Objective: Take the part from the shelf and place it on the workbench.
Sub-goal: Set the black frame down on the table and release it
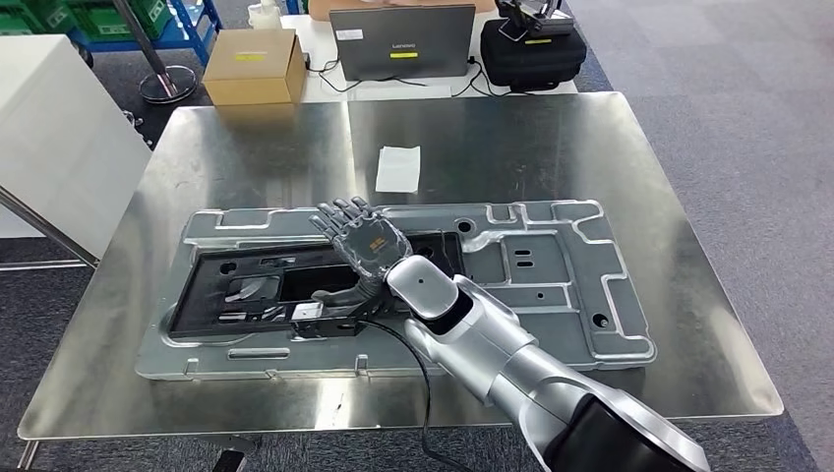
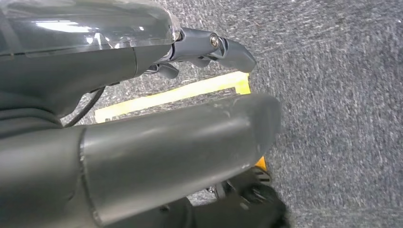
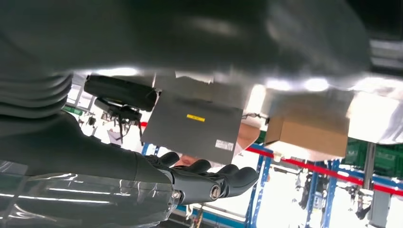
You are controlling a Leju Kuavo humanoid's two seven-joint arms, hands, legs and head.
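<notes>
Part (image 1: 551, 285): large grey stamped metal panel with a black inner frame, lying flat on the steel worktop (image 1: 688, 197), nearest its front edge and spanning most of its width. Right robot hand (image 1: 359, 239): extended over the panel's middle, fingers spread and straight, grasping nothing, palm facing down above the black frame. Left robot hand (image 2: 209, 50): hanging over grey carpet, fingers extended, nothing in it. White paper sheet (image 1: 398, 168): flat on the worktop behind the panel. Cardboard box (image 1: 254, 66), grey laptop (image 1: 401, 41), black bag (image 1: 532, 51): on the far table.
</notes>
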